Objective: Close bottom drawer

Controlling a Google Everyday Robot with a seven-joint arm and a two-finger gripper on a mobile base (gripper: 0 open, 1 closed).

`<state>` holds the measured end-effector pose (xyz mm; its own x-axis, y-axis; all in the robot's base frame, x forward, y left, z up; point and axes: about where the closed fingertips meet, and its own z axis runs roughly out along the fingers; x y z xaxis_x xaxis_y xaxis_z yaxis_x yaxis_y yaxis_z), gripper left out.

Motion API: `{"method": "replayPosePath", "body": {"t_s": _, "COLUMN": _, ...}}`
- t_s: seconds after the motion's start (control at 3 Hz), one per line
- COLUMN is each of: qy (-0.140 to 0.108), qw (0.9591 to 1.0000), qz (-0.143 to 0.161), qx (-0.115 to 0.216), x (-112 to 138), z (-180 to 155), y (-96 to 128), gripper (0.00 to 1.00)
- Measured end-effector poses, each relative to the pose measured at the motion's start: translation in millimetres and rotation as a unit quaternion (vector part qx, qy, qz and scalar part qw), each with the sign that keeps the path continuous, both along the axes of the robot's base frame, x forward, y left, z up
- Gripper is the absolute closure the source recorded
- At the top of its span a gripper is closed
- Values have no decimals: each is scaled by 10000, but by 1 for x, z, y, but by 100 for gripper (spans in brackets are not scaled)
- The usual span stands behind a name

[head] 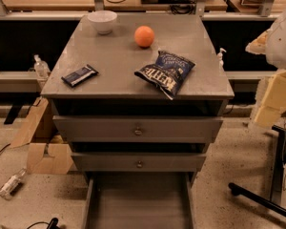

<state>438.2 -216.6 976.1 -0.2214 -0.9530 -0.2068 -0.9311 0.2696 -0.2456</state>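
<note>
since the bottom drawer (138,202) is pulled well out of the cabinet (215,109), with its tray running toward the camera and off the lower edge, closing hasn't started. its front end is cut off by the frame. the part of the tray that shows looks empty.

the gripper is in view at the right edge, and it's open. the white bulk (283,37) at the right edge is the arm.

step in hand, my read: approach. the next move needs the gripper low at the drawer front, square contact, then a straight push back until flush under the middle drawer (138,162) and top drawer (138,129).

on the surface (190,37): white bowl (102,20) (looks empty, not certain), orange (144,36), chip bag (165,72), snack bar (79,75).
</note>
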Motion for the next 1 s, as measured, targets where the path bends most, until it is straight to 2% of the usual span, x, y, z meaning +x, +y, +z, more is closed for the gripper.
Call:
{"method": "replayPosePath", "body": {"t_s": 0.33, "qy": -52, "qw": 10000, "qz": 16, "qx": 21, "x": 1, "z": -1, "y": 1, "gripper": 0}}
{"method": "replayPosePath", "body": {"t_s": 0.67, "qy": -108, "qw": 9997, "qz": 111, "qx": 211, "x": 8, "z": -30, "y": 2, "gripper": 0}}
{"method": "replayPosePath", "body": {"t_s": 1.0, "qy": -129, "qw": 9985, "qz": 259, "qx": 457, "x": -2, "z": -95, "y": -5, "gripper": 0}}
